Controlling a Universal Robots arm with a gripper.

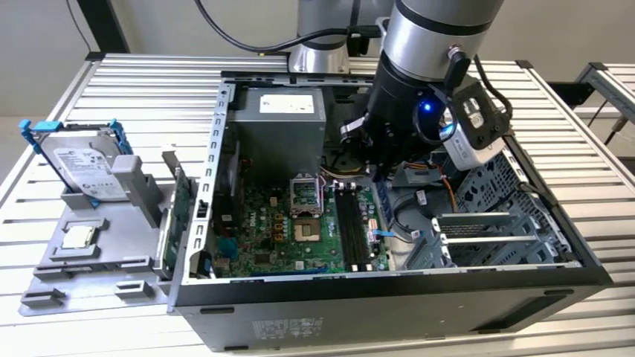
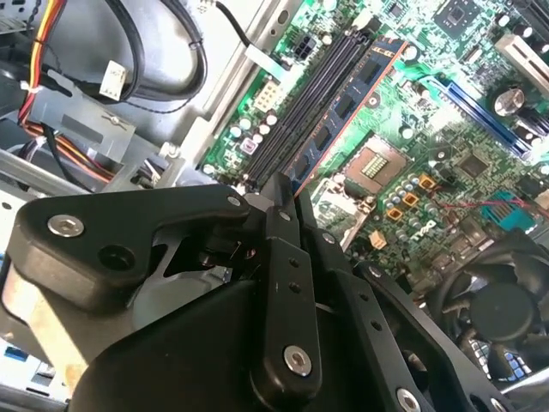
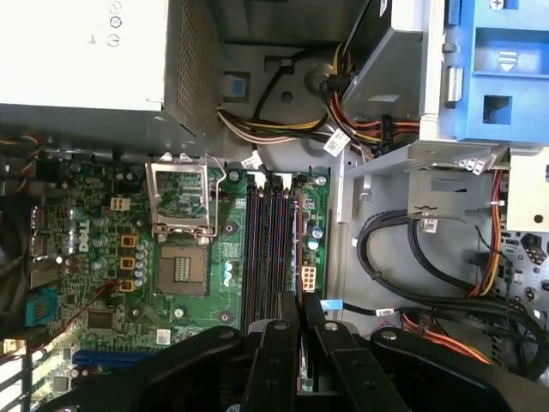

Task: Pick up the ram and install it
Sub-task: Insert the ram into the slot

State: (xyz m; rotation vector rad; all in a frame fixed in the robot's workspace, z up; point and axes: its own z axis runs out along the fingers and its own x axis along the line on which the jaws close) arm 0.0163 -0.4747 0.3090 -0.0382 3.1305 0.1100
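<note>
One thin ram (image 2: 347,107) is pinched endwise by the closed gripper (image 2: 285,190) over the slots (image 3: 266,249) (light, stiff, likely fragile).

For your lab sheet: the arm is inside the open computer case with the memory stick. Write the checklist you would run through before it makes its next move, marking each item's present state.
1. Ram lined up with the slots: ok. The ram runs parallel to the black memory slots, on their processor-socket side.
2. Ram fully seated: cannot tell.
3. Hold on the ram: cannot tell. The gripper sits at the ram's near end.
4. Cables away from the slots: ok. The black cables lie beyond the metal wall.
5. Access: ok. The case is open and the arm reaches in from above.
</note>
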